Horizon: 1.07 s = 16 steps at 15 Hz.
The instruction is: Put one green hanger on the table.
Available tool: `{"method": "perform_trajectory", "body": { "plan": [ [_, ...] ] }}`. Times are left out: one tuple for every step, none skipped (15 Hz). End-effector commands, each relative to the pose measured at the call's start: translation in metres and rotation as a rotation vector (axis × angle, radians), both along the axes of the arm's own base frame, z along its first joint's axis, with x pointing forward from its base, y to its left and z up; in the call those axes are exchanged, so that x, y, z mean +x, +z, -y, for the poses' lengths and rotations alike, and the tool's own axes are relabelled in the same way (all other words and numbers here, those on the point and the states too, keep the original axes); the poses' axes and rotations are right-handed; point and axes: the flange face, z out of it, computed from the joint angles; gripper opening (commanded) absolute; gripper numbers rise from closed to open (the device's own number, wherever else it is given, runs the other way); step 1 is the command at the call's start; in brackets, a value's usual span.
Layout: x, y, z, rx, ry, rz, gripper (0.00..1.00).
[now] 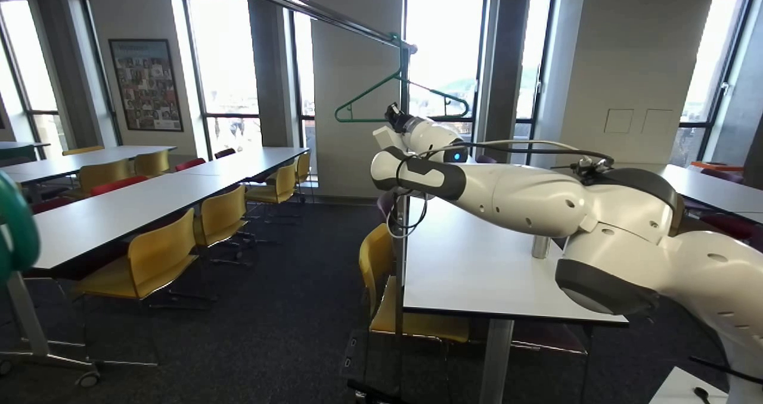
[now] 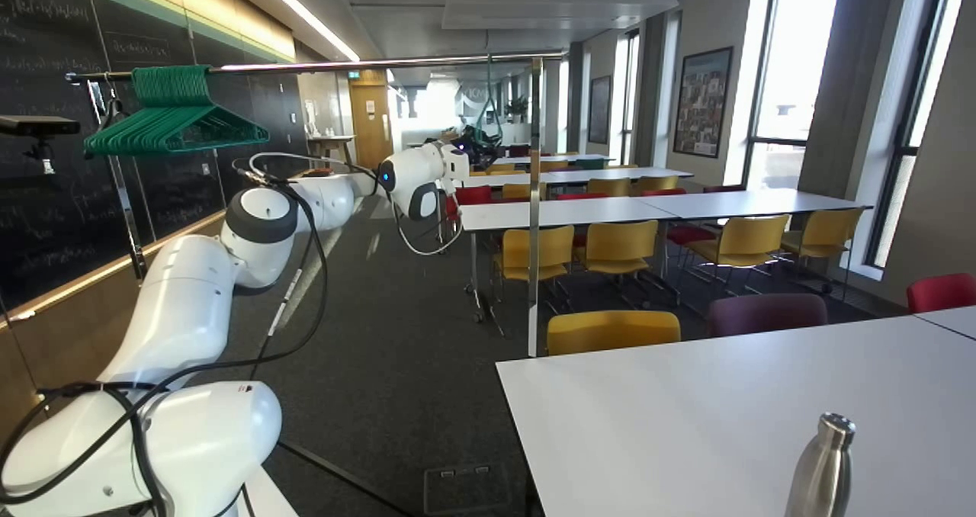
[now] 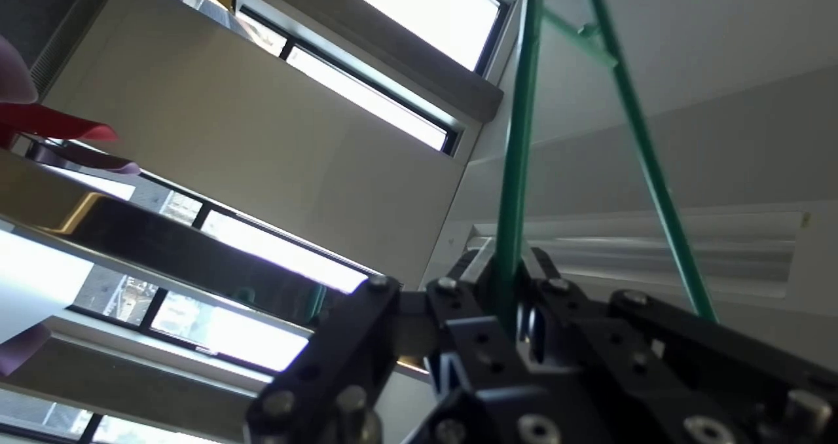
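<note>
Gripper [image 3: 505, 267] pinches the green hanger [image 3: 519, 149]; chalk writing [image 2: 46, 8] on the blackboard [image 2: 171, 185] is illegible.

The green hanger [image 1: 398, 75] is a slim triangle of smooth bars with a hook on top and a short strut near each lower corner. In both exterior views it is upright at upper centre. In the wrist view one of its bars drops from the top edge to below the middle; another slants down to the right, a short strut between them near the top. In an exterior view the table [image 1: 471, 273] stretches away right of centre, well apart from the hanger, its plain white top partly hidden; in an exterior view the table [image 2: 648, 410] takes up the lower right.
</note>
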Motion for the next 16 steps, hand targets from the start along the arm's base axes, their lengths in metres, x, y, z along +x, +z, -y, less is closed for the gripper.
{"method": "perform_trajectory", "body": {
  "plan": [
    [-0.004,0.003,0.003,0.024,0.009,-0.022,0.01],
    [-0.004,0.003,0.003,0.024,0.009,-0.024,0.01],
    [-0.003,0.003,0.003,0.024,0.010,-0.027,0.01],
    [-0.003,0.002,0.002,0.023,0.012,-0.029,0.30],
    [-0.003,0.002,0.002,0.025,0.012,-0.032,0.32],
    [-0.003,0.001,0.003,0.029,0.013,-0.039,0.38],
    [-0.002,-0.003,0.002,0.049,0.023,-0.062,0.46],
    [-0.001,-0.008,0.002,0.067,0.032,-0.087,0.55],
    [0.000,-0.012,0.001,0.079,0.039,-0.101,0.62],
    [0.000,-0.013,0.000,0.089,0.043,-0.105,0.71],
    [0.000,-0.013,-0.001,0.108,0.051,-0.111,0.78],
    [0.000,-0.011,-0.004,0.134,0.067,-0.117,0.86],
    [0.000,-0.011,-0.006,0.159,0.083,-0.127,0.93],
    [-0.001,-0.008,-0.010,0.184,0.101,-0.132,0.99],
    [-0.001,-0.007,-0.013,0.206,0.116,-0.138,1.00],
    [-0.002,-0.005,-0.016,0.231,0.132,-0.142,1.00]
  ]
}}
